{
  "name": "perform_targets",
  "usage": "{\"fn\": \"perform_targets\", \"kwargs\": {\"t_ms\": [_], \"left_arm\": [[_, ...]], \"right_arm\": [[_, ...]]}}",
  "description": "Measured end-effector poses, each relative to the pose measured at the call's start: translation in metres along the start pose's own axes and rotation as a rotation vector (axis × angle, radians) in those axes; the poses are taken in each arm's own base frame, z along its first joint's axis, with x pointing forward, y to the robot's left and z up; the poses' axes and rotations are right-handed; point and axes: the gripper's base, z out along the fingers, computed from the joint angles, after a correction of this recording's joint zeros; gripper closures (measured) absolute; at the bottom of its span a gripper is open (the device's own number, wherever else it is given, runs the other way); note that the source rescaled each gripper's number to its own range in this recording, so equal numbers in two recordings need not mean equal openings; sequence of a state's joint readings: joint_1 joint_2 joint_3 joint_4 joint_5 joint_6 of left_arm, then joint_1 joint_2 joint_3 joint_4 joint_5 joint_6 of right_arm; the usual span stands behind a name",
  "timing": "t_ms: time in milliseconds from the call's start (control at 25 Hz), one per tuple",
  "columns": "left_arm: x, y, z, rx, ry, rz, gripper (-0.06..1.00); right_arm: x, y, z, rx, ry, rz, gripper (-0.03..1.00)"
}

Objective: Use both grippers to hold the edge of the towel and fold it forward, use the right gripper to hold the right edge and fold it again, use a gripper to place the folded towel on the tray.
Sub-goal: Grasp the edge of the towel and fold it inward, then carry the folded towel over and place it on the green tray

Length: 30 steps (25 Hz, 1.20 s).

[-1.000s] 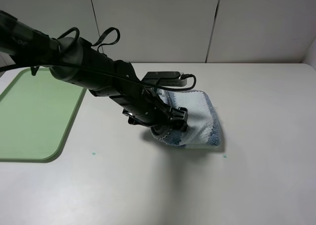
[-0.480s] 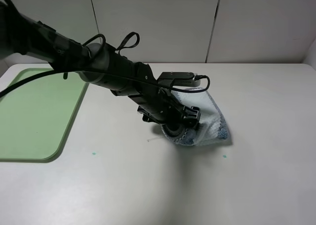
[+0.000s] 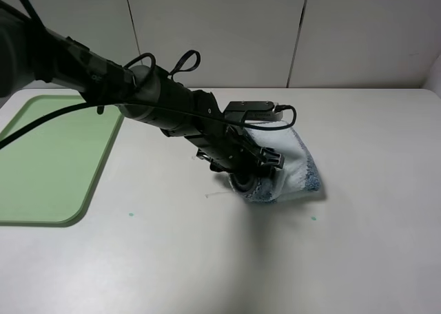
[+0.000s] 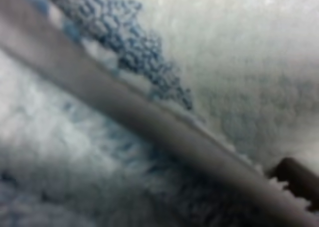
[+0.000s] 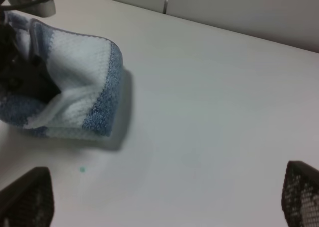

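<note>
The folded blue-and-white striped towel (image 3: 295,171) lies bunched on the white table, right of the middle; it also shows in the right wrist view (image 5: 75,82). My left gripper (image 3: 256,180) reaches across and is pressed into the towel's left side. In the left wrist view the cloth fills the frame, with the grey hem (image 4: 149,122) running diagonally and one black fingertip (image 4: 295,179) far out at the side, so the jaws stand open around cloth. My right gripper (image 5: 162,202) is open and empty above bare table, apart from the towel. The light-green tray (image 3: 41,155) lies at the far left.
The left arm (image 3: 138,97) and its cables stretch from the upper left across the table between tray and towel. Small green marks (image 3: 131,214) (image 3: 313,218) dot the tabletop. A white panelled wall (image 3: 220,32) stands behind the table.
The left arm has moved to the right and pushed deeper into the towel. The towel has shifted a little to the right and bunched up more.
</note>
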<state>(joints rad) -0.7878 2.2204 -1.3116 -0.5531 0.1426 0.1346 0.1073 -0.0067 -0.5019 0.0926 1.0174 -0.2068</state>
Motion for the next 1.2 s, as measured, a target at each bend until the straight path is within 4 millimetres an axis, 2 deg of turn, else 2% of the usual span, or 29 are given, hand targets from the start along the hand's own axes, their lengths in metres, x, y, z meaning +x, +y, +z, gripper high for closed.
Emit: {"fn": "perform_targets", "kwargs": {"t_ms": [200,360,920,1200], "left_arm": [[0.004,-0.002,0.004,0.004,0.012,-0.017,0.55],[0.005,-0.004,0.005,0.005,0.014,-0.017,0.71],[0.007,-0.003,0.003,0.008,0.061,0.005,0.72],[0.004,0.01,-0.011,-0.009,0.137,0.046,0.72]], "right_arm": [[0.0,0.0,0.0,0.0,0.0,0.0,-0.03],[0.0,0.0,0.0,0.0,0.0,0.0,-0.03],[0.0,0.0,0.0,0.0,0.0,0.0,-0.03],[0.0,0.0,0.0,0.0,0.0,0.0,-0.03]]}}
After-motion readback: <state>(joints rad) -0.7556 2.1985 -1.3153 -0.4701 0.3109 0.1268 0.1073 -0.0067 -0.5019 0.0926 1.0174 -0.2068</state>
